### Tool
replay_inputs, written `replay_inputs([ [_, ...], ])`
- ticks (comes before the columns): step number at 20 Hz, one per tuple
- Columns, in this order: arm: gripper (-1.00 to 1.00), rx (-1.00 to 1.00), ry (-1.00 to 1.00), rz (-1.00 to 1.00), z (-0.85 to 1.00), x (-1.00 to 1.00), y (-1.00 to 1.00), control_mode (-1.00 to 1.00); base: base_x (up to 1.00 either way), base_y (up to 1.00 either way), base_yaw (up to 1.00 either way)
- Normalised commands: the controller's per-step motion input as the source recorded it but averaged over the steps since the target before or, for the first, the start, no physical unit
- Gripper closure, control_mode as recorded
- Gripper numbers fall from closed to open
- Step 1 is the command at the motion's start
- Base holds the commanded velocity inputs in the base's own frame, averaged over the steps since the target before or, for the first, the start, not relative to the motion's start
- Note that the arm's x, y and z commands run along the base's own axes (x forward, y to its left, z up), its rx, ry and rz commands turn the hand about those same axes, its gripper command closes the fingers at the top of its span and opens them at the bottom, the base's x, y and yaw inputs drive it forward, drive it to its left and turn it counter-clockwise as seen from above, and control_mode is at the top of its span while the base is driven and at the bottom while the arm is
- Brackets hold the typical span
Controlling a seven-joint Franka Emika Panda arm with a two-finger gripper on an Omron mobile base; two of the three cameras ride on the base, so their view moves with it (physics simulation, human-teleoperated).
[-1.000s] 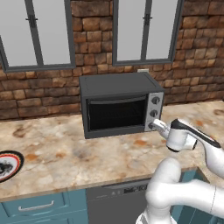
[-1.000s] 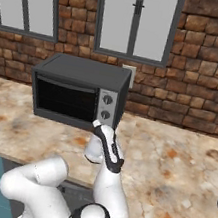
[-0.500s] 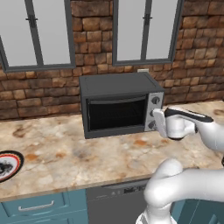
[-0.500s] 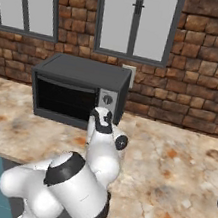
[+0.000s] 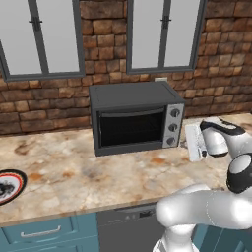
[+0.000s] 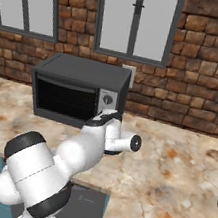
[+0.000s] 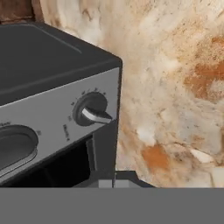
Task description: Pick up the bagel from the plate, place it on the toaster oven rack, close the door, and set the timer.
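Since the door (image 5: 130, 129) stands upright and flush with the front of the toaster oven (image 5: 133, 93) on the counter (image 5: 74, 167), I judge only the timer is left. The plate (image 5: 15, 177) sits well apart at the far left. The bagel is hidden (presumably behind the dark glass). The gripper (image 7: 114, 180), jaws together, hangs just beside the oven's control side, facing a dial (image 7: 91, 109), probably to nudge it round.
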Motion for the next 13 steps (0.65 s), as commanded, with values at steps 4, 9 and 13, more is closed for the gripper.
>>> replay_inputs([
  [4,1.00,0.45,0.38,-0.11,0.02,-0.79,-0.93,-1.00,0.00,0.00,0.00],
  [9,1.00,0.41,0.11,-0.10,0.65,-0.47,-0.29,-1.00,0.00,0.00,0.00],
  [13,1.00,0.05,0.01,0.00,1.00,-0.03,0.57,-1.00,0.00,0.00,0.00],
])
